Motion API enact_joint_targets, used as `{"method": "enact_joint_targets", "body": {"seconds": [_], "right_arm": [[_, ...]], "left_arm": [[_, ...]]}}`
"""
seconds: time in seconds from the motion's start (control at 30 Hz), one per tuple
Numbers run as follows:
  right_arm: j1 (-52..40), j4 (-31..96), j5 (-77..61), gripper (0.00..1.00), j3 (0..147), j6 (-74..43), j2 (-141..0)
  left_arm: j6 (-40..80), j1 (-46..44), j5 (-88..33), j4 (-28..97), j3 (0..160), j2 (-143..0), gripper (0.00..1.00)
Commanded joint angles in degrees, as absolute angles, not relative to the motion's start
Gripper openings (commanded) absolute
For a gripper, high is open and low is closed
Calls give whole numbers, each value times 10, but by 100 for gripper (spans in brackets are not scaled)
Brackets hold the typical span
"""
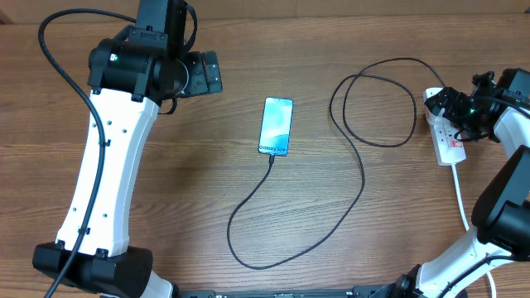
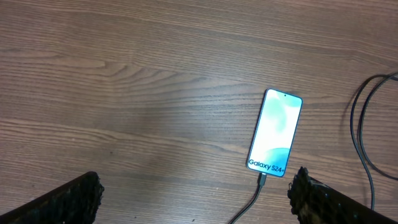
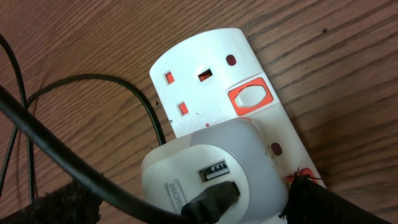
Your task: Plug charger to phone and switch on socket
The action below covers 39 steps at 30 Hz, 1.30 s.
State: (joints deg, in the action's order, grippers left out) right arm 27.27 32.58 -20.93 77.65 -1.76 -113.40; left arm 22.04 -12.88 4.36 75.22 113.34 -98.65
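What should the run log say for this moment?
charger tip in phone | left gripper open, off phone | right gripper open over socket | switch state unclear

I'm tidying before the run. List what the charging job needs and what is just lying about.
Job: phone, charger cable, white adapter, power strip with its white cord.
Lying about: nothing else shows but the wooden table.
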Motion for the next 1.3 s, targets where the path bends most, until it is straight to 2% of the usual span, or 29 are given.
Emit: {"method": "enact_joint_targets", "body": {"seconds": [0.0,1.27], "right_arm": [[270,323,-205,96,772,-20,-1117],[270,339,-217,95,772,-15,-1149]], "left_arm": [[210,-126,49,752,1135,-991,100],[210,-126,49,751,1135,-991,100]]}}
